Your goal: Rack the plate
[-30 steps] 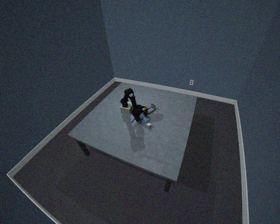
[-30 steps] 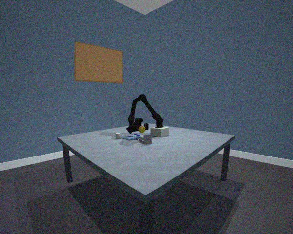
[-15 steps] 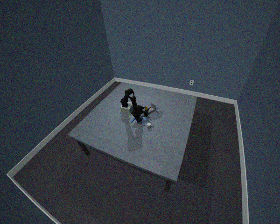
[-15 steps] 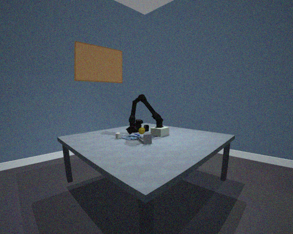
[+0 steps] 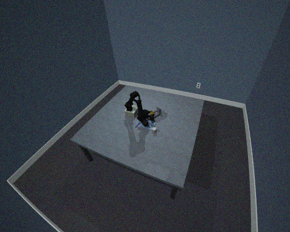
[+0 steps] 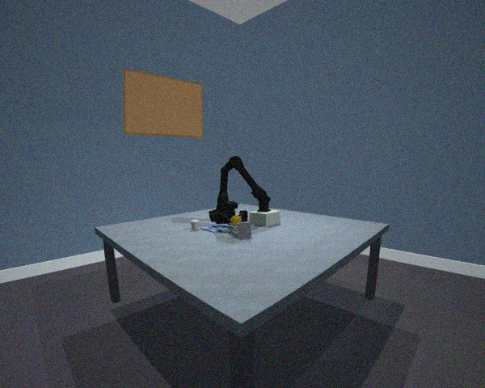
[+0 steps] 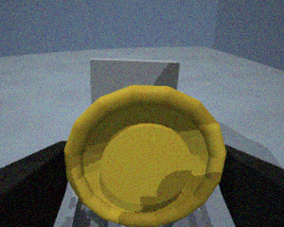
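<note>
The yellow plate (image 5: 152, 112) (image 6: 235, 220) (image 7: 144, 161) stands about upright between the fingers, its face toward the wrist camera. My gripper (image 5: 151, 114) (image 6: 235, 218) (image 7: 144, 153) is shut on it, one dark finger at each side of the rim. The grey dish rack (image 5: 158, 109) (image 6: 244, 230) (image 7: 128, 78) has a flat upright panel at its far end in the wrist view, behind the plate. Part of its rails shows below the plate, which hides the rest. The plate is low over the rack's nearer part; whether its lower edge is in a slot cannot be told.
A light blue cloth-like thing (image 5: 146, 128) (image 6: 210, 229) lies beside the rack under the arm. A white cup (image 5: 154, 129) (image 6: 195, 225) stands at its edge. A dark blue stick-like thing (image 5: 137, 124) lies nearby. The arm's base stands on a pale block (image 5: 129, 113) (image 6: 264, 218).
</note>
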